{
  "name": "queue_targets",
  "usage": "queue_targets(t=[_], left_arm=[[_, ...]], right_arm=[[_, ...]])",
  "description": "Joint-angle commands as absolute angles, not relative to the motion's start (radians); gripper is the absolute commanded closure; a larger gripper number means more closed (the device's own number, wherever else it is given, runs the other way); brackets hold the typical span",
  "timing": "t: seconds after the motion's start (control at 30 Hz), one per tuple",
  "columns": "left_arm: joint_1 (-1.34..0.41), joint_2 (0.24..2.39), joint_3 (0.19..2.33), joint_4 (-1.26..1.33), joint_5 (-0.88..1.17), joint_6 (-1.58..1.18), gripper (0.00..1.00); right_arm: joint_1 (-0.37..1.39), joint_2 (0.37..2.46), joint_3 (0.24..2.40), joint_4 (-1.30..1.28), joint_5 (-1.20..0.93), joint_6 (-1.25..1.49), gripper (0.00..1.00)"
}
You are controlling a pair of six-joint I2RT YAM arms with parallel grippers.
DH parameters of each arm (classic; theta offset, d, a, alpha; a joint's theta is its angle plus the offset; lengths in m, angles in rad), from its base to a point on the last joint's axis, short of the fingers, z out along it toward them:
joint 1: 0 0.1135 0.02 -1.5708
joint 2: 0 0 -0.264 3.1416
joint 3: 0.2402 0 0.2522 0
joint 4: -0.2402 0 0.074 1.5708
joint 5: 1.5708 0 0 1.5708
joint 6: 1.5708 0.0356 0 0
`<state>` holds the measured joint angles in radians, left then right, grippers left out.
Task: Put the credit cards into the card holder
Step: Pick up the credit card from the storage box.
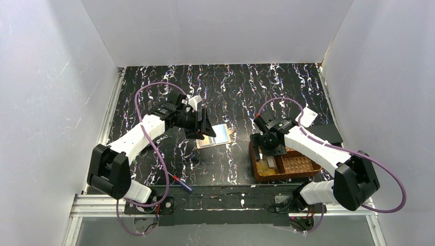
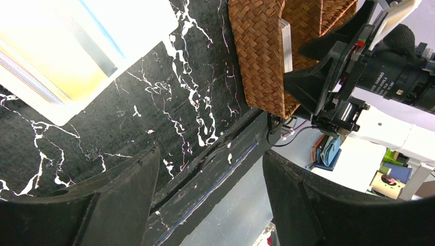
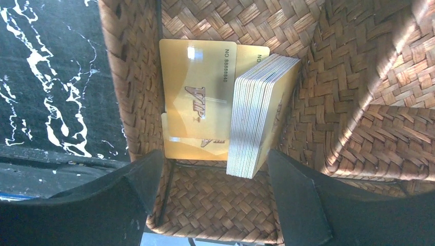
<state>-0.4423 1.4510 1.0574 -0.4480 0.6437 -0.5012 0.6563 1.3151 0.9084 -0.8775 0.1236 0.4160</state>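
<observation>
1. On the black marbled worktop [image 1: 231, 87], toward its right front, sits a brown woven basket [image 1: 301, 165] divided into compartments.
2. The left gripper [image 1: 204, 126] hangs over the middle of the worktop. It is released, with its jaws spread wide and nothing between them. In the top view it sits just left of the open holder.
3. The right gripper [image 1: 270, 147] hangs over the basket's left compartment. It is also released, with its jaws wide apart above the cards there and nothing grasped.
4. A flat, matte black object lies at the right edge of the worktop behind the basket. The right arm partly hides it.
5. A stack [image 3: 256, 113] of gold cards stands on edge in the left compartment, leaning against the woven divider.
6. Two loose gold cards [image 3: 197, 87] marked VIP lie flat beside the stack, one overlapping the other.
7. The holder lies open at mid-worktop, left of the basket.
8. A screwdriver [image 1: 183, 184] with a red and blue handle lies at the front edge, left of centre.
</observation>
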Motion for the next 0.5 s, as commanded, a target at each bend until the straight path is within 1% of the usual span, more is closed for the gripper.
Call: queue_targets(t=[0.0, 0.13, 0.27, 0.37, 0.47], left_arm=[[-0.446, 1.389, 1.040, -0.453, 0.655, -0.503, 0.28], [-0.447, 1.384, 1.036, -0.454, 0.654, -0.503, 0.28], [-0.447, 1.382, 1.033, -0.456, 0.653, -0.501, 0.28], [-0.449, 1.382, 1.031, -0.458, 0.653, -0.499, 0.28], [-0.448, 1.384, 1.032, -0.459, 0.653, -0.497, 0.28]], right_arm=[[0.655, 1.321, 0.879, -0.829, 0.111, 0.429, 0.16], [0.655, 1.321, 0.872, -0.825, 0.119, 0.427, 0.19], [0.655, 1.318, 0.861, -0.811, 0.102, 0.431, 0.24], [0.655, 1.313, 0.859, -0.814, 0.111, 0.435, 0.25], [0.655, 1.313, 0.877, -0.846, 0.175, 0.433, 0.25]])
